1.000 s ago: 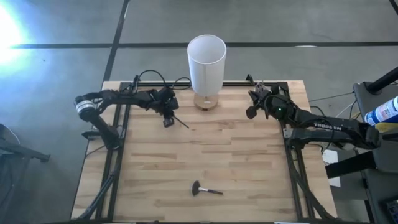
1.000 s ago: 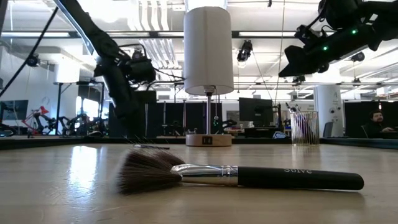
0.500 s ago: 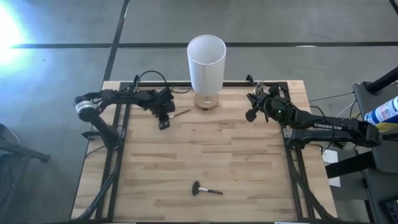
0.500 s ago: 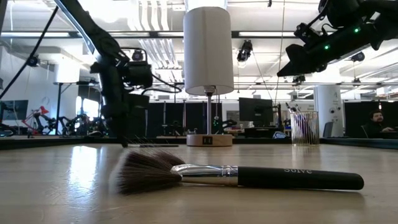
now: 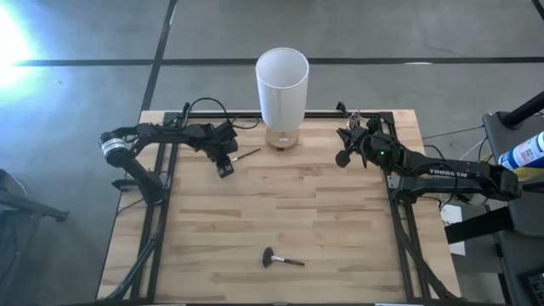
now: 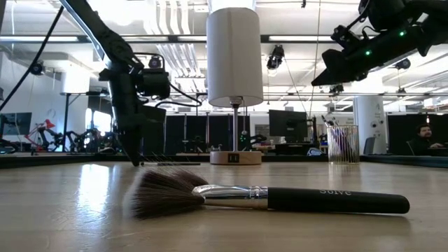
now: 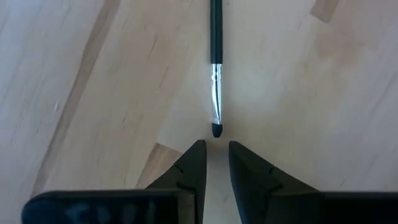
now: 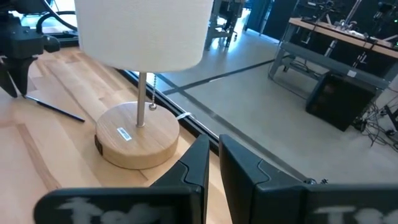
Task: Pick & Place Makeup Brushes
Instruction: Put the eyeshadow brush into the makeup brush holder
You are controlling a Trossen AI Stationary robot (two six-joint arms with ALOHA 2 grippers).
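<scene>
A white-shaded lamp (image 5: 282, 85) on a round wooden base stands at the middle of the desk's (image 5: 340, 229) far edge. The left gripper (image 5: 223, 161) is near the far-left corner, its fingers parted by a narrow gap and holding nothing, tips just short of a thin brush (image 7: 216, 68) lying flat on the wood; the right gripper (image 5: 342, 154) hangs above the far-right corner, fingers nearly closed and empty. 1 fan-headed brush (image 5: 280, 258) lies near the middle of the near edge.

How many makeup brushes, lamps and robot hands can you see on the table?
Makeup brushes: 2, a thin brush and a fluffy brush
Lamps: 1, the lamp
Robot hands: 2, the left hand and the right hand
Total: 5
</scene>
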